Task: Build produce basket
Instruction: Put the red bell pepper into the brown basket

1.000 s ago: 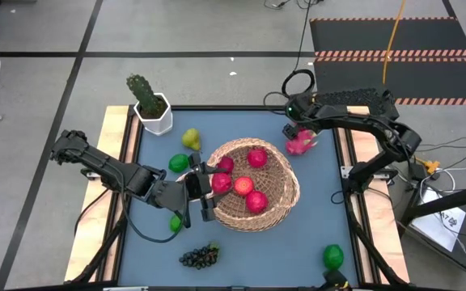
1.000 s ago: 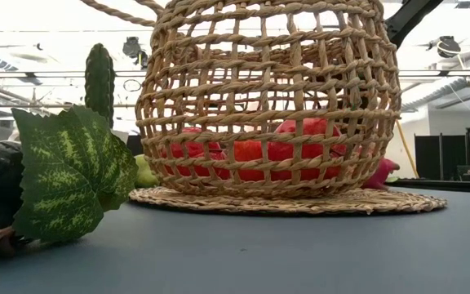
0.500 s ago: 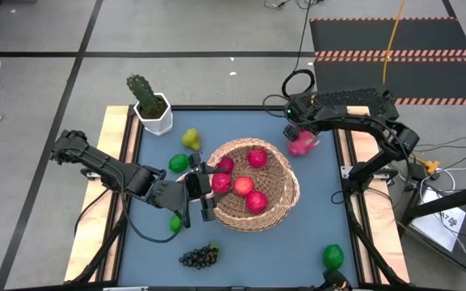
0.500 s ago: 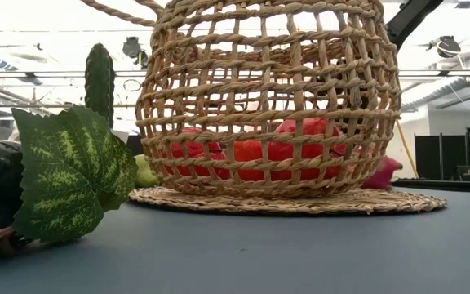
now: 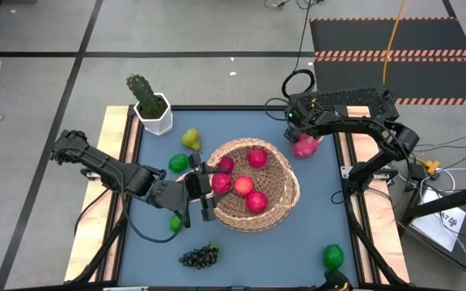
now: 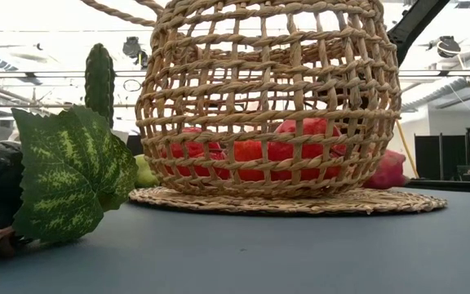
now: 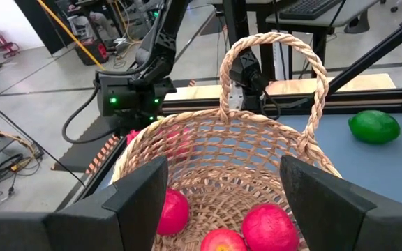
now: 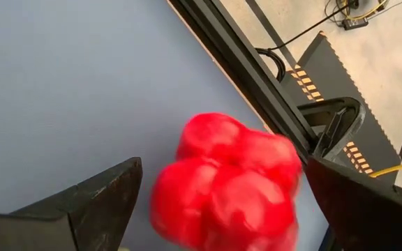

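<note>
The basket [image 5: 253,186], round tan wicker, stands on the blue table and holds several red apples [image 5: 243,186]. My left gripper [image 5: 203,196] hovers open at its left rim; in the left wrist view the fingers [image 7: 138,202] frame the basket [image 7: 257,146] and touch nothing. The pink dragon fruit [image 5: 303,146] lies on the table beside the basket's far right. My right gripper [image 5: 299,136] slants down over it, open. In the right wrist view the dragon fruit [image 8: 225,181] sits between the spread fingers [image 8: 89,202] with a gap on each side.
A white pot with a cactus [image 5: 152,105] stands at the far left corner. A pear [image 5: 191,139] and two limes [image 5: 179,162] [image 5: 175,224] lie left of the basket. Grapes [image 5: 201,256] lie near the front edge, and another lime [image 5: 332,257] lies near the front right.
My right gripper has sunk a little toward the dragon fruit, staying open. In the low view more of the dragon fruit now shows from behind the basket's right side.
</note>
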Controlling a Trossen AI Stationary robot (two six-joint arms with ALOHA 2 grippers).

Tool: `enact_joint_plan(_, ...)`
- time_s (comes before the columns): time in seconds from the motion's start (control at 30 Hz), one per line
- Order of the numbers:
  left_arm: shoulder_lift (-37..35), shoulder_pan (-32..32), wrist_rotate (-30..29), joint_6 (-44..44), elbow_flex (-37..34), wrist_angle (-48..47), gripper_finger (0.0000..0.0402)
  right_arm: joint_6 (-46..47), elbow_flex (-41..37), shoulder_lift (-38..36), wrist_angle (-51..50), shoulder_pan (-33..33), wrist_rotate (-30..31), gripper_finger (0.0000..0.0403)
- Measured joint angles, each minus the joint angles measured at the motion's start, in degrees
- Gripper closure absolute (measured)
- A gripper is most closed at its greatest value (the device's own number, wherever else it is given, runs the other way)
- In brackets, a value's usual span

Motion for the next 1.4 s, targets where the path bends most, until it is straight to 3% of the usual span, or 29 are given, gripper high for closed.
enact_joint_plan(0.57,0.00,0.00,0.00,0.26,0.00,0.00,0.0128,-0.27,0.00,0.00,-0.21,0.00,0.02,0.0081)
enact_joint_plan(0.87,0.00,0.00,0.01,0.31,0.00,0.00,0.0128,-0.24,0.00,-1.52,-1.56,1.52,-0.19,0.0089)
enact_joint_plan(1.1,0.00,0.01,0.02,0.33,0.00,-0.02,0.0128,1.10,0.00,-8.25,-4.49,2.69,-0.22,0.0089)
enact_joint_plan(1.4,0.00,-0.26,0.02,-0.23,0.00,-0.04,0.0128,4.19,0.02,-22.98,-8.51,5.37,-1.96,0.0089)
